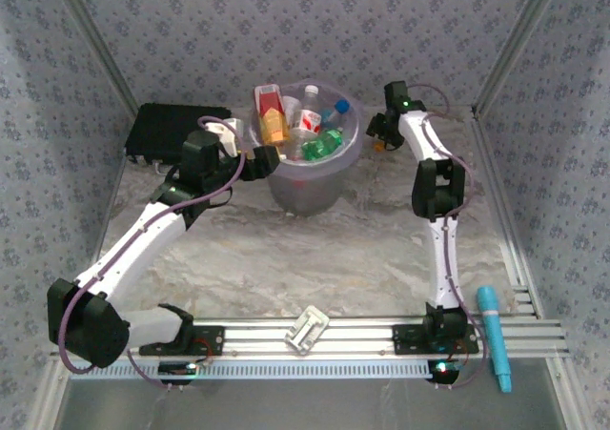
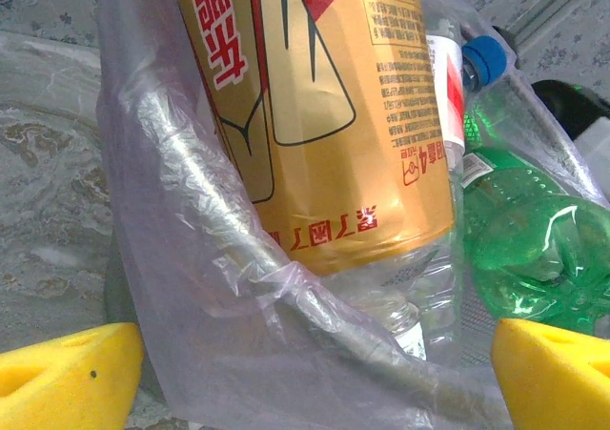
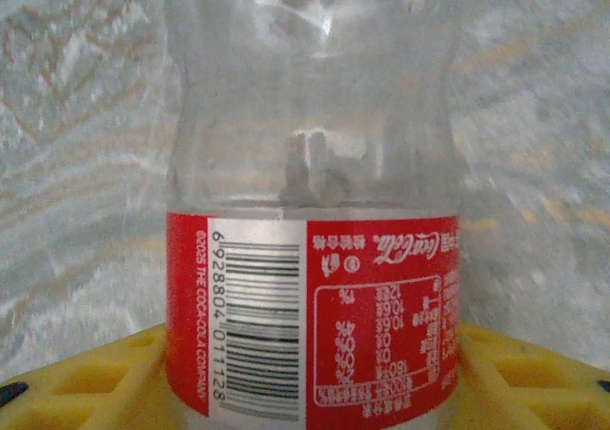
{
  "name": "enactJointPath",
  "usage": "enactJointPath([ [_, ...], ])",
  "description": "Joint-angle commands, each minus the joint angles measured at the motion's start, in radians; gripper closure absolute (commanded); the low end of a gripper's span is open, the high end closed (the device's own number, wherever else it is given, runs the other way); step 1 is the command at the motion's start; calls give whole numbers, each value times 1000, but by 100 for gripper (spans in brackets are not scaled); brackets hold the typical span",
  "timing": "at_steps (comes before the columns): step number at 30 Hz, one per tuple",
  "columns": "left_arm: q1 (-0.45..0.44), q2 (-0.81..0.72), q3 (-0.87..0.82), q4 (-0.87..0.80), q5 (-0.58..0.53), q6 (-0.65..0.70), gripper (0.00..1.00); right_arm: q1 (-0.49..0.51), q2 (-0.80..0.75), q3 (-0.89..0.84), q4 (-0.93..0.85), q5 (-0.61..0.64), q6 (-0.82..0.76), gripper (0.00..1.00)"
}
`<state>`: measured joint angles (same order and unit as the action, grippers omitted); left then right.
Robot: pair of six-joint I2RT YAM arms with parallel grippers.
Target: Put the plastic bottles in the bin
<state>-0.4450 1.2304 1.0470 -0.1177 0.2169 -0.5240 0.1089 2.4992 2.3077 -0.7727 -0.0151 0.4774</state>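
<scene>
The bin stands at the back centre, lined with thin plastic and holding several plastic bottles: an orange-labelled one, a clear one with a red label and a green one. My left gripper hangs open at the bin's left rim. Its yellow fingers stand wide apart, with nothing between them but the liner. The orange bottle and the green bottle are close ahead of it. My right gripper is to the right of the bin. Its fingers are closing on both sides of a clear, red-labelled bottle.
A flat black case lies at the back left, behind the left arm. A blue tool and a small pale clamp rest on the front rails. Patterned walls and metal posts close in the back and both sides.
</scene>
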Motion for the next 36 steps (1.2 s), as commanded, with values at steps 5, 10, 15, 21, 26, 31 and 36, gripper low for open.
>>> enactJointPath([
  [5,7,-23,25,13,18,-11,6,-11,-344,-135,-36,3,-117,46],
  [10,6,-22,30,9,19,-11,6,10,-556,-238,-92,-56,-181,46],
  [15,6,-24,26,9,18,-14,6,64,-747,-260,-156,-132,-217,46],
  [21,7,-26,22,16,16,-21,6,219,-787,-177,-238,-157,-242,45],
  [26,6,-37,25,5,12,-17,6,310,-723,-139,-240,-137,-226,44],
  [31,6,-46,34,-11,13,-10,6,358,-663,-110,-263,-100,-218,42],
  [36,7,-51,80,-29,12,11,6,365,-664,-81,-310,-107,-235,22],
])
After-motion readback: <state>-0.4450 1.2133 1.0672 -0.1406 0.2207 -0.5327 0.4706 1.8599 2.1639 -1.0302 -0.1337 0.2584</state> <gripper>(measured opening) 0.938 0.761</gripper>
